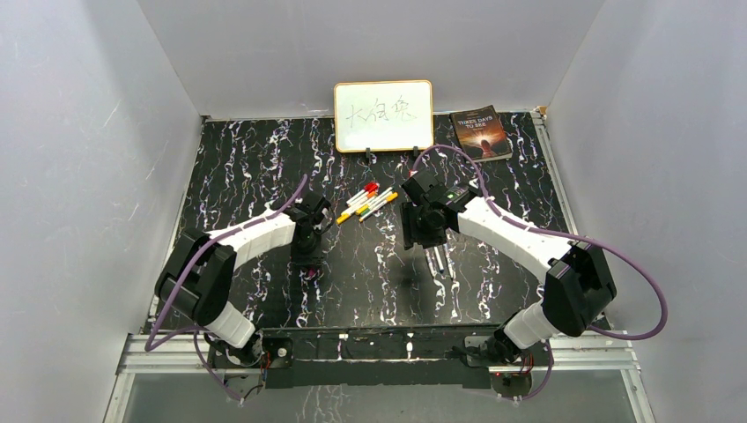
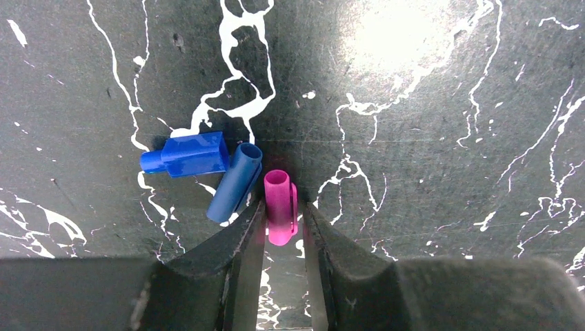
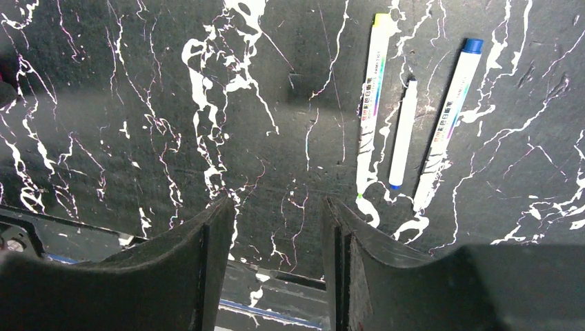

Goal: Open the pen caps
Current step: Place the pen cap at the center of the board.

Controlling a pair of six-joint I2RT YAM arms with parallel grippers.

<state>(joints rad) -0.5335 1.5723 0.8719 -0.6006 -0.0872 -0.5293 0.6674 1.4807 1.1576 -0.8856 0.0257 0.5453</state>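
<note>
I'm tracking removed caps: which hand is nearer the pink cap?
Left. The left hand sits around the pink cap; the right hand hangs across the table beside three pens.

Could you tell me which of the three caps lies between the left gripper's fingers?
The pink cap; the flat blue cap and round blue cap lie outside the fingers.

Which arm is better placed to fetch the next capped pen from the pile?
Probably the right. The right hand is open, empty and close beside the pile of capped pens; the left hand straddles the pink cap, farther from the pile.
</note>
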